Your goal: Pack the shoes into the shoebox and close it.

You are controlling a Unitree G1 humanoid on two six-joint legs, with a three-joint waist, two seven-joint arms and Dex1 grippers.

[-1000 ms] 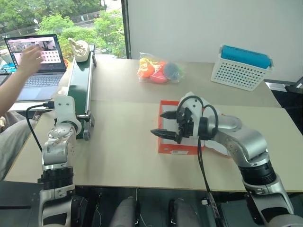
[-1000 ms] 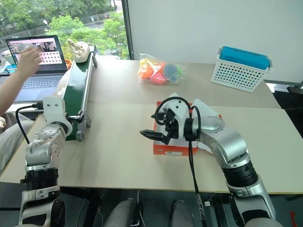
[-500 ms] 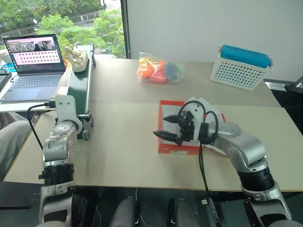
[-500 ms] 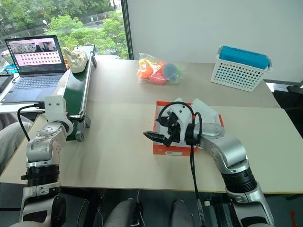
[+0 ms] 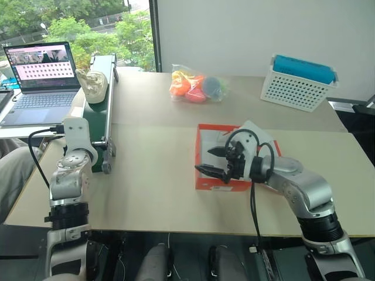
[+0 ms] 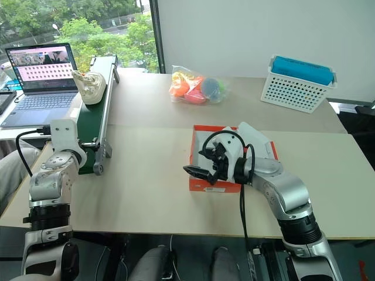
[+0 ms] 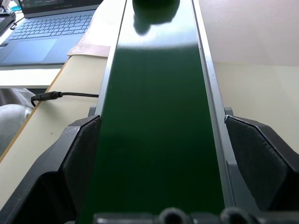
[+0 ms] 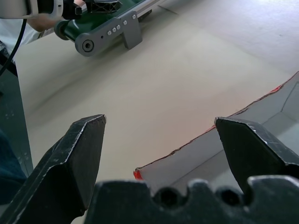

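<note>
The red-orange shoebox (image 5: 209, 178) lies open in the middle of the table, white inside; its near corner (image 8: 187, 156) shows in the right wrist view. My right gripper (image 5: 204, 161) hovers open over the box's left end, with nothing between its fingers (image 8: 84, 154). A cream shoe (image 5: 94, 82) rides on the green conveyor belt (image 5: 98, 114) at the far left. My left gripper (image 7: 161, 119) is open at the belt's near end, one finger (image 7: 70, 163) on each side of it, well short of the shoe.
An open laptop (image 5: 44, 70) stands left of the conveyor. A clear bag of orange and pink toys (image 5: 196, 86) lies at the back centre. A white perforated basket (image 5: 299, 86) holding a blue thing sits back right. A person's knee (image 5: 12, 170) is by the table's left edge.
The shoe has travelled along the belt toward me. The person's hand has left the laptop. My right gripper has sunk a little toward the box; the left gripper stays put.
</note>
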